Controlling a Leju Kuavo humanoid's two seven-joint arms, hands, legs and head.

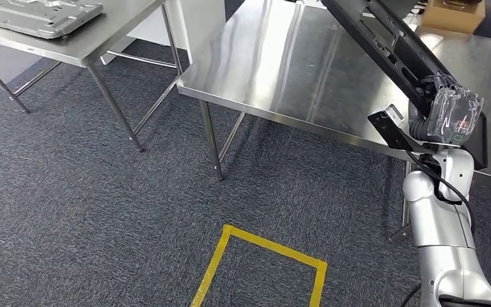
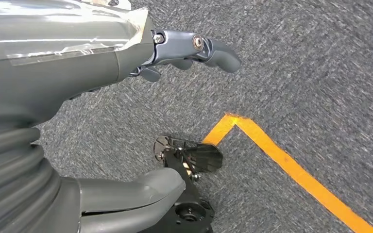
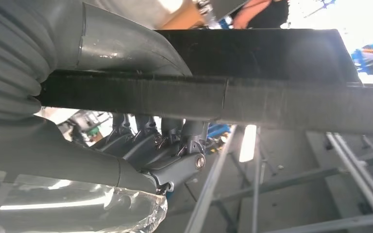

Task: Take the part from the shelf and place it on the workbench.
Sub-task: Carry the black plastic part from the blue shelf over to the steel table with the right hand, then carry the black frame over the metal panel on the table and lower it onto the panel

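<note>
A long black part slants over the steel workbench at the right. My right hand grips its near end, just past the bench's front edge. Up close in the right wrist view, the black part lies clamped between the thumb and the dark fingers. My left hand hangs over the grey carpet, holding nothing, with its fingers loosely curved and apart from the thumb.
A second steel table at the far left carries a grey metal plate. A cardboard box sits at the workbench's far right. Yellow tape marks a square on the carpet in front of me.
</note>
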